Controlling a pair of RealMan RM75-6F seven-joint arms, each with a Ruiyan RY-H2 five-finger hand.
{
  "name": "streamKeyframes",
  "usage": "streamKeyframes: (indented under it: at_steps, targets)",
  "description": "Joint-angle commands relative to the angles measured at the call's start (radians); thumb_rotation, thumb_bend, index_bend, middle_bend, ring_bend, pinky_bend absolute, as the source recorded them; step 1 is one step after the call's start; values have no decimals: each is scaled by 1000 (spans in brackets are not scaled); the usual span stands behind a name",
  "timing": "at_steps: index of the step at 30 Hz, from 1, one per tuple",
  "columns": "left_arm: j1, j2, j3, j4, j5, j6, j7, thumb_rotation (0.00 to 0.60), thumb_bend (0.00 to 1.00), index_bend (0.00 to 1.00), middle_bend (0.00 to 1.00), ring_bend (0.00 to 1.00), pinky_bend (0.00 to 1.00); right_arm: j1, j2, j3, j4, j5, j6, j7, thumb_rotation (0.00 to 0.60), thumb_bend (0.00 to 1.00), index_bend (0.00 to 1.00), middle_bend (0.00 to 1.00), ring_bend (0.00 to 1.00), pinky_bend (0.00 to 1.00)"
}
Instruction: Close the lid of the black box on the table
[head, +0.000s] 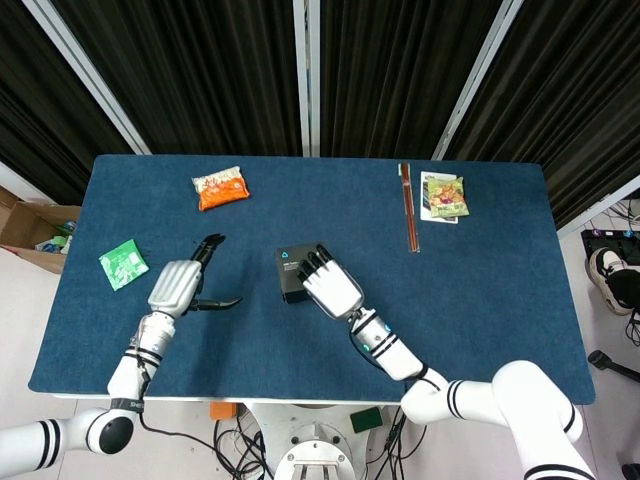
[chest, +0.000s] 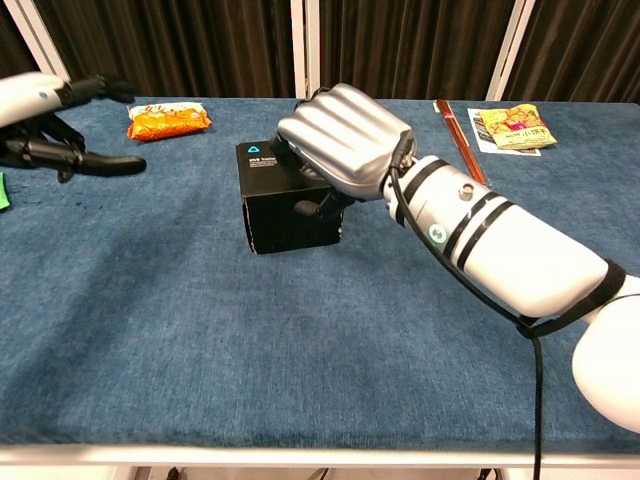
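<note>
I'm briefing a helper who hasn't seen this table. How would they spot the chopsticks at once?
Start at the blue table and go to its far right part. Beside the green-and-yellow snack packet, on its left, lie the chopsticks: thin reddish-brown sticks, the only long, narrow thing among flat packets.

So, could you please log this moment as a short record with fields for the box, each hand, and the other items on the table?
black box: lid appears down and flat on the black box, near table centre
right hand: right hand rests over the box's top, thumb on its near side
left hand: left hand off to the box's left, apart from it, fingers spread, holding nothing
other items: orange packet, green packet, chopsticks, snack packet
surface: blue table
</note>
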Motion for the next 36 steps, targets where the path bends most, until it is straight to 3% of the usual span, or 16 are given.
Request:
streamKeyframes:
  at_steps: [1, 4, 8, 14, 19, 21, 27, 32, 36]
  targets:
    - [2, 4, -2, 2, 5, 5, 4, 284, 0, 0, 34, 681, 1000, -14, -9, 14, 18, -35, 12, 24, 600, 327, 680, 555, 317, 293]
    - [4, 8, 0, 10, 10, 13, 22, 285, 0, 0, 34, 679, 1000, -21, 7, 40, 0, -67, 42, 36, 600, 327, 659, 540, 315, 291]
    - [14, 37, 20, 40, 38, 40, 82, 328, 0, 0, 41, 623, 975, -52, 87, 77, -108, -92, 97, 32, 600, 326, 523, 487, 297, 268]
    - [87, 121, 85, 87, 107, 138, 157, 473, 0, 50, 58, 355, 624, -178, 351, 59, -407, -58, 145, 1, 600, 325, 337, 366, 213, 193]
    - [193, 200, 165, 155, 184, 247, 156, 571, 0, 107, 123, 208, 369, -347, 625, -32, -617, -11, 219, 5, 600, 326, 162, 262, 123, 120]
    - [232, 224, 193, 167, 210, 280, 131, 577, 0, 120, 137, 170, 291, -404, 708, -66, -660, -4, 249, 21, 600, 327, 90, 202, 73, 87]
    - [368, 268, 247, 178, 246, 405, 66, 586, 0, 125, 144, 124, 225, -600, 846, -135, -673, -30, 397, 186, 600, 328, 38, 141, 35, 64]
    - [453, 266, 268, 158, 272, 480, 28, 587, 0, 125, 144, 122, 223, -724, 862, -155, -611, -48, 467, 325, 600, 332, 31, 130, 20, 50]
    - [481, 258, 274, 135, 305, 496, -5, 589, 0, 125, 144, 122, 223, -766, 852, -144, -570, -72, 473, 398, 600, 333, 31, 130, 19, 49]
